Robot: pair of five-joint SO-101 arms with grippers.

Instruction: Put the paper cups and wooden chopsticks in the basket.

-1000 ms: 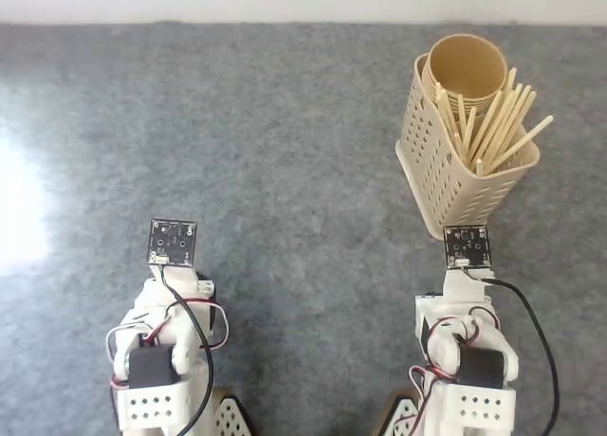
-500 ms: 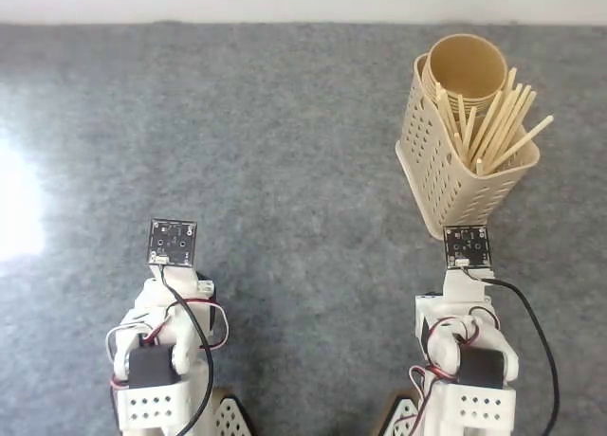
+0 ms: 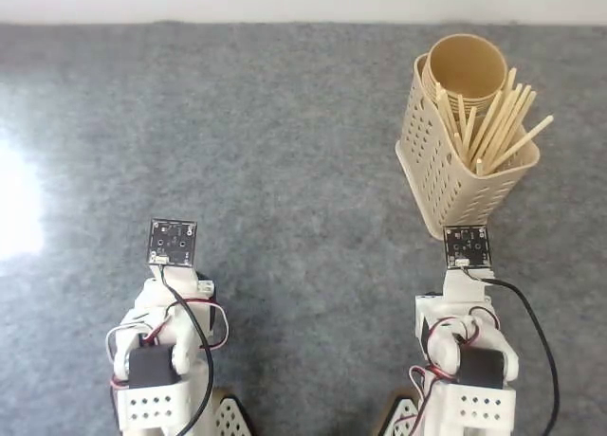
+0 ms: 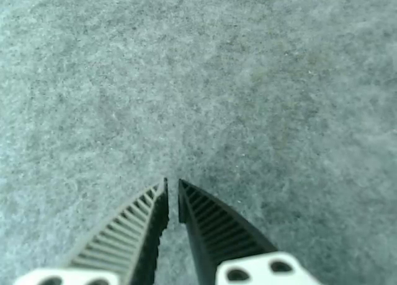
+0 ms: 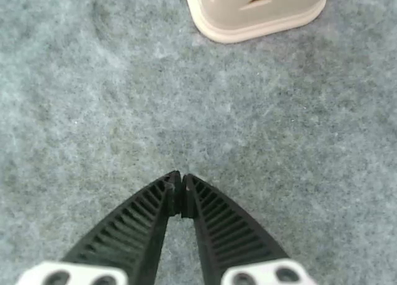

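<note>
Light is bright and even across the high view, falling softly from above; shadows on the grey mat (image 3: 285,123) are faint and soft-edged; a washed-out patch of glare (image 3: 11,223) burns at the left edge of the frame, midway down; the basket (image 3: 446,185) throws only slight shade at its foot; both wrist views are flatly lit, the mat mildly mottled.
</note>
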